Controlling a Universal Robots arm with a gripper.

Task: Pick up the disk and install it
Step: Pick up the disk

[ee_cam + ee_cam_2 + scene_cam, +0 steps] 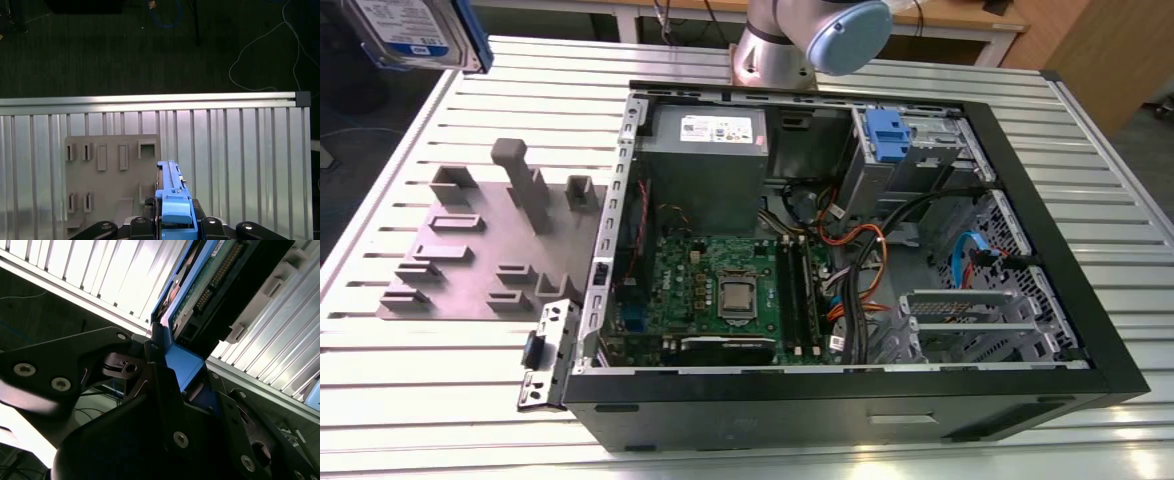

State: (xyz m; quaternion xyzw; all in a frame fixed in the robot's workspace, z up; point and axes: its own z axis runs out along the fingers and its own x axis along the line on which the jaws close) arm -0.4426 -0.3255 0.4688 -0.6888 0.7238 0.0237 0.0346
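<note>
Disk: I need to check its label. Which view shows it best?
The exterior view: the disk shows its labelled face, partly cut off at the picture's edge. The second wrist view shows its connector end; the first wrist view, its blue frame edge-on.

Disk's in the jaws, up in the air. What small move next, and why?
The disk hangs clamped in the jaws near the grey fixture, apart from the computer case; probably carry it across toward the drive cage.
</note>
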